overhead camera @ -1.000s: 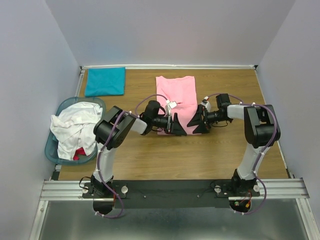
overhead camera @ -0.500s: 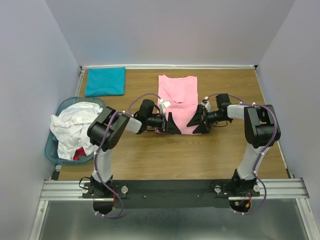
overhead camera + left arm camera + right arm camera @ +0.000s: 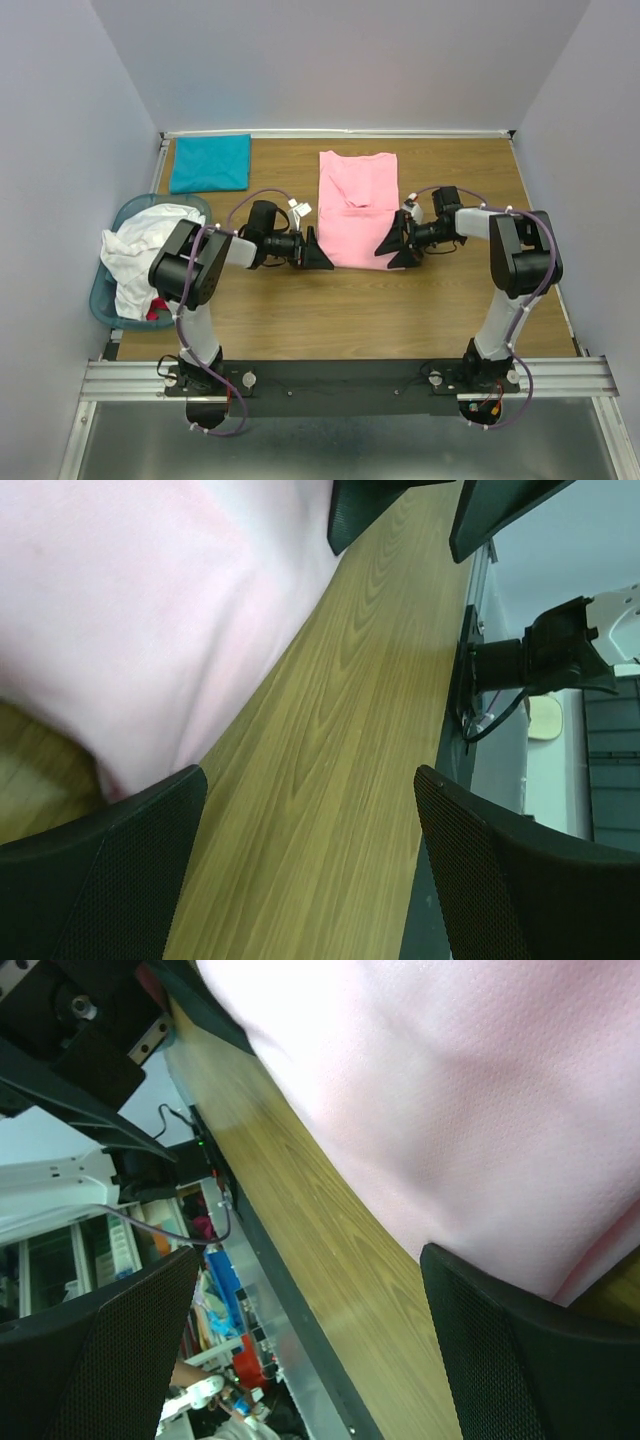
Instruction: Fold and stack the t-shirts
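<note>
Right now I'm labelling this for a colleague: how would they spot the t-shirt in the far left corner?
On the wooden table, look to the far left corner, beyond the light-blue basket. The teal t-shirt lies there, a flat rectangle, unlike the pink t-shirt mid-table or the white heap.

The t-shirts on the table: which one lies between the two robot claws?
The pink t-shirt, spread flat mid-table between the left gripper and right gripper. The teal t-shirt lies folded far left; white ones fill the basket.
</note>
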{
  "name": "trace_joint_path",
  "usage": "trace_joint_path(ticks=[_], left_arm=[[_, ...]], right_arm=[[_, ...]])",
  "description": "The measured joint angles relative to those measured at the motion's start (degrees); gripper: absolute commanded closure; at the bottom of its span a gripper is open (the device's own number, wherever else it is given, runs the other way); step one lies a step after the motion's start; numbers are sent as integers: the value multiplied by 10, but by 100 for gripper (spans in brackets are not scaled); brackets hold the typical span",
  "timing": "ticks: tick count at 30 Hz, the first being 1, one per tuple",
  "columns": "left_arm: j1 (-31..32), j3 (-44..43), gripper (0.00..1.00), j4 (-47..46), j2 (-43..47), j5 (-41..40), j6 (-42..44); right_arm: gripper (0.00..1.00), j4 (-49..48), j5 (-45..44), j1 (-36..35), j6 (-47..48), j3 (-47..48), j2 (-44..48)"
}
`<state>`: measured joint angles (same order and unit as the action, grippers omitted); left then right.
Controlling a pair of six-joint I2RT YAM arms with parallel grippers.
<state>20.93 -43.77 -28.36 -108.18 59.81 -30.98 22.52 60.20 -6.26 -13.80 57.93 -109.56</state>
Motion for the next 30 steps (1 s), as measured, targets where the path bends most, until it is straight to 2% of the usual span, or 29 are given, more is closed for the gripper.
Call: trace_joint_path(ticks=[6,11,12,14,16,17,18,20,21,26,30], left_arm=[[-8,4,6,106,51,1,79],[-10,-19,6,203,130,-12,183],[-10,-31,6,223,144,-20,215],[-10,-63,19,259,171,-36,286],[-9,-88,33,289,192,-50,362],[-7,-99,46,304,207,-61,413],[-7,-104,54,313,217,-67,442],[7,-106,70,336,243,-93,535],[16,-106,74,344,249,-104,569],[104,-77,76,368,256,-186,730],[156,-54,74,379,235,-234,797]], right_arm=[[2,26,-9,0,20,0,34],[3,60,-3,0,38,31,108],[5,75,-4,0,49,50,122],[11,102,-15,0,97,87,137],[22,130,-39,0,158,119,148],[27,141,-61,0,196,127,154],[35,149,-77,-1,221,129,158],[40,166,-126,-6,288,123,165],[43,173,-158,-10,330,113,169],[51,167,-257,-56,431,56,183],[53,149,-323,-124,481,22,185]])
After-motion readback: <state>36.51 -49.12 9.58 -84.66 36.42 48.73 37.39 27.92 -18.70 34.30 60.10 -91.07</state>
